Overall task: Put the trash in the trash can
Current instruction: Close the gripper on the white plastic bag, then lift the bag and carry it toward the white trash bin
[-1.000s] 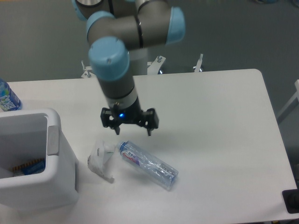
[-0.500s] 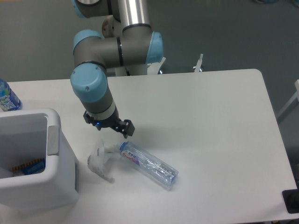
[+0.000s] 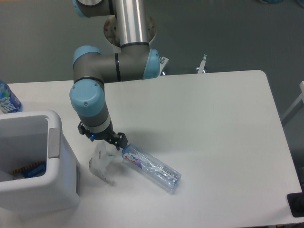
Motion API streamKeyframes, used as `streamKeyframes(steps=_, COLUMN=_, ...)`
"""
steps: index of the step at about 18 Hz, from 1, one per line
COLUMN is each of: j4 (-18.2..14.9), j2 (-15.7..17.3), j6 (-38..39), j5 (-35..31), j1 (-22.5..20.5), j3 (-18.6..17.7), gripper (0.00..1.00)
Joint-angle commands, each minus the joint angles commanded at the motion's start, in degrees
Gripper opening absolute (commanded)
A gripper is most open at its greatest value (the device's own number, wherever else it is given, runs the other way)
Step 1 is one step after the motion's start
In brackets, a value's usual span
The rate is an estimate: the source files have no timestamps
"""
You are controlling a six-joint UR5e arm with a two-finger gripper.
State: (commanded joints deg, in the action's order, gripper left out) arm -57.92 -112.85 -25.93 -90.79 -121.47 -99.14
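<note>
- Since the earlier frames the gripper (image 3: pixel 105 141) had swung left and come down over the crumpled wrapper (image 3: pixel 101 164), left of centre.
- Its jaws were wide open.
- The crushed bottle (image 3: pixel 151 165) lay just right of the wrapper on the table (image 3: pixel 209 128).
- A blue-labelled bottle (image 3: pixel 7 99) stood at the left edge.
- The trash can (image 3: pixel 57 164), lower left, held something blue and orange.

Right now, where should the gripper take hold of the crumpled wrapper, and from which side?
Probably from above, on the raised upper fold of the crumpled wrapper. It stands off the table there, while the crushed bottle crowds its right side.
</note>
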Motion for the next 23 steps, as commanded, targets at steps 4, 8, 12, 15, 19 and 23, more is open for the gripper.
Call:
streamKeyframes(steps=4, j4=-0.1, j2=0.1, j6=1.1, j5=0.0, j1=-0.1, j3=0.5, gripper=0.05)
streamKeyframes(steps=8, j4=-0.1, j2=0.0, j6=1.8, j5=0.1, j1=-0.1, j3=1.1, gripper=0.00)
streamKeyframes(steps=12, j4=-0.1, j2=0.3, j6=2.7, j5=0.4, j1=-0.5, j3=3.7, gripper=0.00)
streamKeyframes(steps=15, j4=-0.2, j2=0.7, j6=3.7, j5=3.3, j1=-1.2, j3=7.5, gripper=0.00)
streamKeyframes(steps=19, j4=-0.1, j2=2.4, j6=8.1, j5=5.8, j1=-3.7, j3=12.9, gripper=0.00)
streamKeyframes(steps=23, j4=0.2, j2=4.9, j6=13.6, j5=11.8, j1=-7.8, j3=19.7, gripper=0.00)
